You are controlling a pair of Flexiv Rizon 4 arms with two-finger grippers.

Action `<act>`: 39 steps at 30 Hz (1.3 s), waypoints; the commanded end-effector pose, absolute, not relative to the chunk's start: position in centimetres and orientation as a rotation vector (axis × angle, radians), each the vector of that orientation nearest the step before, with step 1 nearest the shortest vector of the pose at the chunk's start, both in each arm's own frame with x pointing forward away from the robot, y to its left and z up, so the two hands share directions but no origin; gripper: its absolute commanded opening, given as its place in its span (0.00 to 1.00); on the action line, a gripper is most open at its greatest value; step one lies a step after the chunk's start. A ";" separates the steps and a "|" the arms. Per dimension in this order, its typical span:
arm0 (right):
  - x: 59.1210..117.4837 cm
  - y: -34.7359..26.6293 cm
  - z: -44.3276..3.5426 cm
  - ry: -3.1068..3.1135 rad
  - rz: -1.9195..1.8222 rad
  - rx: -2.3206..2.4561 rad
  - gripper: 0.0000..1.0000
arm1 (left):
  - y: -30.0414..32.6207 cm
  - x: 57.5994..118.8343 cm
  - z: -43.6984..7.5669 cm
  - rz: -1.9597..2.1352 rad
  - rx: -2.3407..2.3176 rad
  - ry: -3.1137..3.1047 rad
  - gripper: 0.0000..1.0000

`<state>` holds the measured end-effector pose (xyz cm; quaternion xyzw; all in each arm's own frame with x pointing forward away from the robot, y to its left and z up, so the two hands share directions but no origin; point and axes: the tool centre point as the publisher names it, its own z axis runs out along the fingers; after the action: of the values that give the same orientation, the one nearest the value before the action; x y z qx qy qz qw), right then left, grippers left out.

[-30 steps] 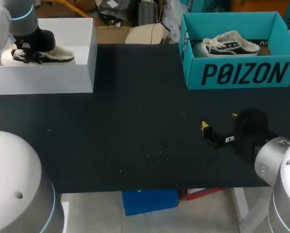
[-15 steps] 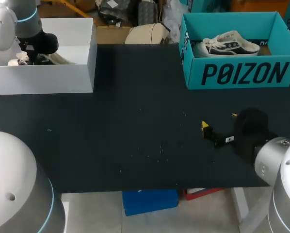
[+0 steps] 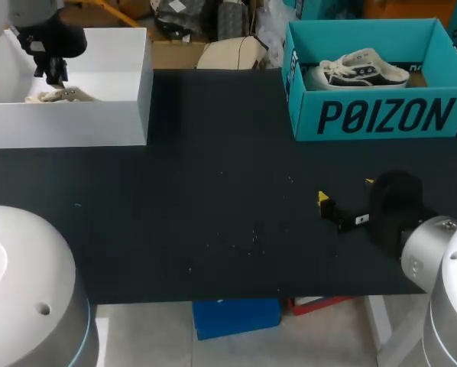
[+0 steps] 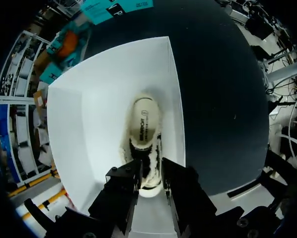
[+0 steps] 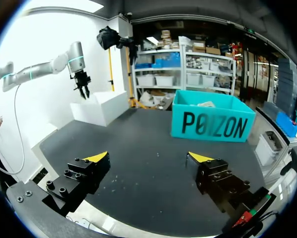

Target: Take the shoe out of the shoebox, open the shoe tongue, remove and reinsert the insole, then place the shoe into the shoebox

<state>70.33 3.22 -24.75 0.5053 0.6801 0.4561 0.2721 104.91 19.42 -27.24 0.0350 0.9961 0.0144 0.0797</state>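
Note:
A cream shoe with dark trim (image 3: pixel 60 95) lies inside the white shoebox (image 3: pixel 68 122) at the table's far left. My left gripper (image 3: pixel 56 75) hangs just above it, clear of the shoe. In the left wrist view the shoe (image 4: pixel 143 129) lies on its sole on the floor of the box (image 4: pixel 104 99), its insole showing, under the left gripper (image 4: pixel 151 171), whose fingers stand a little apart with nothing held. My right gripper (image 3: pixel 345 191) rests wide open and empty high over the table's right front, with both yellow tips of this gripper (image 5: pixel 146 156) showing in the right wrist view.
A teal shoebox (image 3: pixel 381 115) at the far right holds a second white and dark shoe (image 3: pixel 362 69). From the right wrist, the white box (image 5: pixel 101 106) and teal box (image 5: pixel 213 124) stand far ahead across the dark table (image 3: pixel 213 191).
My left gripper has let go of the shoe and risen a little. The shoe has been lowered from above the box's front wall to its floor. The right arm has not moved.

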 end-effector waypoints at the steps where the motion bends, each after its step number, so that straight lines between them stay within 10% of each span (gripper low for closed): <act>1: 70.1 3.9 -24.6 1.815 1.205 1.372 1.00 | 17.5 102.4 -24.2 0.075 0.092 2.966 0.27; 17: 70.1 3.9 -24.6 1.815 1.205 1.372 1.00 | 3.6 99.2 -22.5 0.087 0.004 3.016 1.00; 39: 70.1 3.9 -24.6 1.815 1.205 1.372 1.00 | -3.4 93.7 -26.8 0.007 -1.005 2.983 1.00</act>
<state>70.33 3.22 -24.75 0.5053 0.6801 0.4561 0.2721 94.37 -3.22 -26.37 -0.2765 0.9609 -0.0058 -0.0100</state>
